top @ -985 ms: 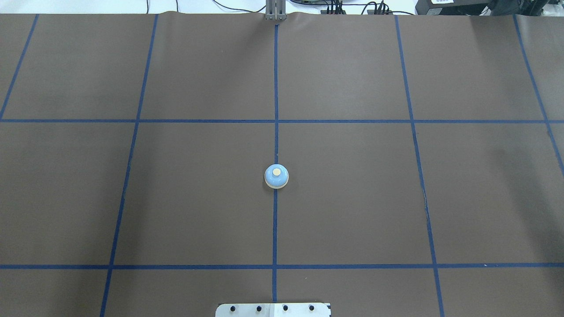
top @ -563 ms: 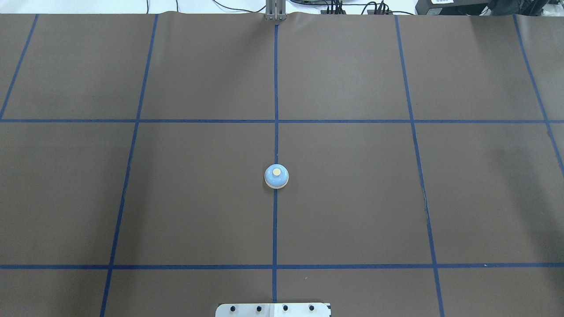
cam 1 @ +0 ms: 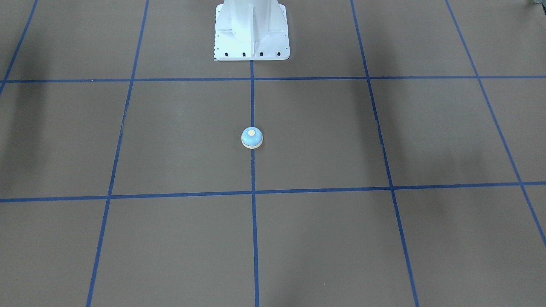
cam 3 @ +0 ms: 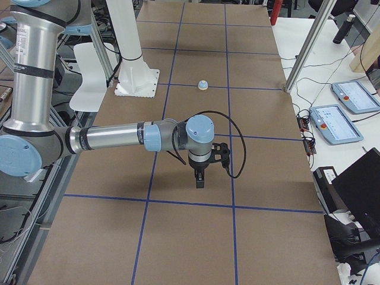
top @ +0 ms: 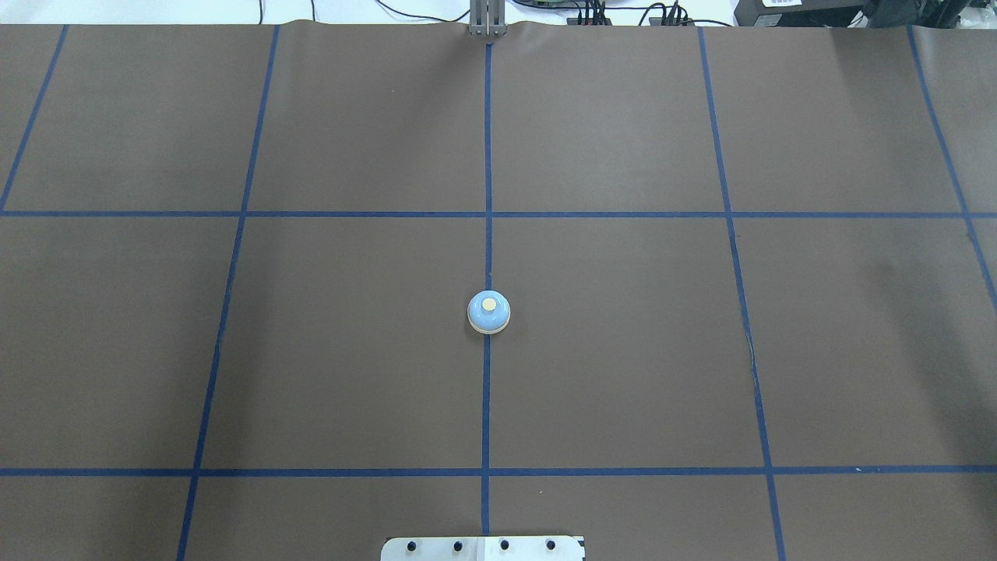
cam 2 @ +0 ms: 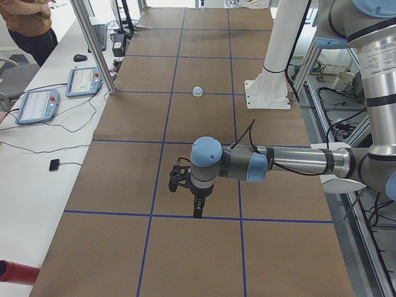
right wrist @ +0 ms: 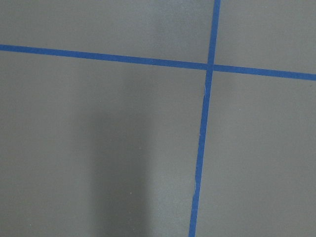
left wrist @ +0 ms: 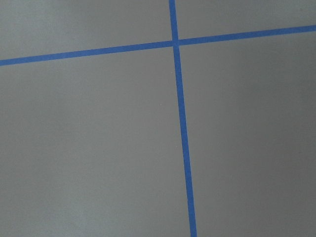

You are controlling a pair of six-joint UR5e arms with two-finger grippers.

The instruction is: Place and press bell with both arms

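The bell (top: pixel 488 312) is small, light blue, with a cream base ring and cream button. It stands upright on the centre tape line of the brown mat, also seen in the front view (cam 1: pixel 251 137) and both side views (cam 2: pixel 197 91) (cam 3: pixel 203 85). My left gripper (cam 2: pixel 197 210) shows only in the left side view, pointing down above the mat, far from the bell. My right gripper (cam 3: pixel 200 181) shows only in the right side view, likewise pointing down and far from the bell. I cannot tell whether either is open or shut. Both wrist views show only mat and tape.
The white pedestal base (cam 1: pixel 251 34) stands on the robot's side of the bell. Blue tape lines (top: pixel 487 389) divide the mat into squares. Teach pendants (cam 2: pixel 90 80) (cam 3: pixel 347 95) and cables lie on the side table, where a person (cam 2: pixel 28 25) stands.
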